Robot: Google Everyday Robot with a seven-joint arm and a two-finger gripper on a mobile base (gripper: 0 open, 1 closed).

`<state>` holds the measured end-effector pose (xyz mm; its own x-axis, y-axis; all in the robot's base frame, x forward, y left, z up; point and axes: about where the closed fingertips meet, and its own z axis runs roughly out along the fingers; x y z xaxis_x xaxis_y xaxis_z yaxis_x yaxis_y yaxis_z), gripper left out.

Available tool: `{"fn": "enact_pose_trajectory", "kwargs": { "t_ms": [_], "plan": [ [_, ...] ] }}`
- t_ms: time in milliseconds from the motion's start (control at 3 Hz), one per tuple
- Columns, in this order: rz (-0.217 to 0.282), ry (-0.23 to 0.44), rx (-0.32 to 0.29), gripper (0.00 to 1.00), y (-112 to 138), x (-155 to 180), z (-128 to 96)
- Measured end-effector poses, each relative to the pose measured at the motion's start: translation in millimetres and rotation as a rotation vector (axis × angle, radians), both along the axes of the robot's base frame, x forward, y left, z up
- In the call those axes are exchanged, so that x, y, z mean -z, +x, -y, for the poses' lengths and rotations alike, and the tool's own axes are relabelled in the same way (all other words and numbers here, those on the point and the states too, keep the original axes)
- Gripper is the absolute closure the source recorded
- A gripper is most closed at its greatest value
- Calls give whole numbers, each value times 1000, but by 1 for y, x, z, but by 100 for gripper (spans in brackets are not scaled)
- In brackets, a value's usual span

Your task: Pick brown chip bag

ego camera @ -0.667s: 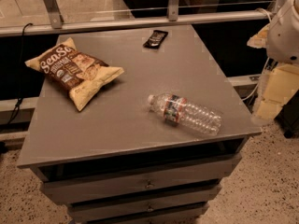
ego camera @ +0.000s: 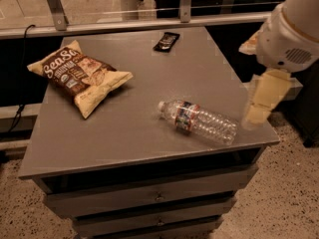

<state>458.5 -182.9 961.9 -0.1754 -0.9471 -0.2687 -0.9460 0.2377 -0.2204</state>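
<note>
Brown chip bag [ego camera: 79,78] flat on far-left of grey cabinet top [ego camera: 124,133], gripper [ego camera: 258,114] over right edge, well apart from bag, grip open and empty, clear bottle [ego camera: 198,122] lying near right, black wrapper [ego camera: 166,41] at far edge

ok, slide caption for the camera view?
Gripper hovers beside the table near the water bottle; brown chip bag lies untouched.

light: dim, warm amber cast | sheen: pale patch on table [ego camera: 124,133] top | shadows: soft under brown chip bag [ego camera: 75,76]; deep in drawer gaps | gripper [ego camera: 256,114]: brightest, at table's right edge | focus: soft throughout
</note>
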Motion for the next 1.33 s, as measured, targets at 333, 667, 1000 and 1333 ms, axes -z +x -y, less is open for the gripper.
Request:
{"fn": "enact_pose_trajectory", "kwargs": {
  "t_ms": [333,667,1000,1333],
  "plan": [
    [-2,72,-108,0,28,22,-70],
    [13,149,-187,0,61,38,-140],
    [26,231,-219,0,89,53,-199],
    [23,302,-224,0,110,72,-244]
  ]
}}
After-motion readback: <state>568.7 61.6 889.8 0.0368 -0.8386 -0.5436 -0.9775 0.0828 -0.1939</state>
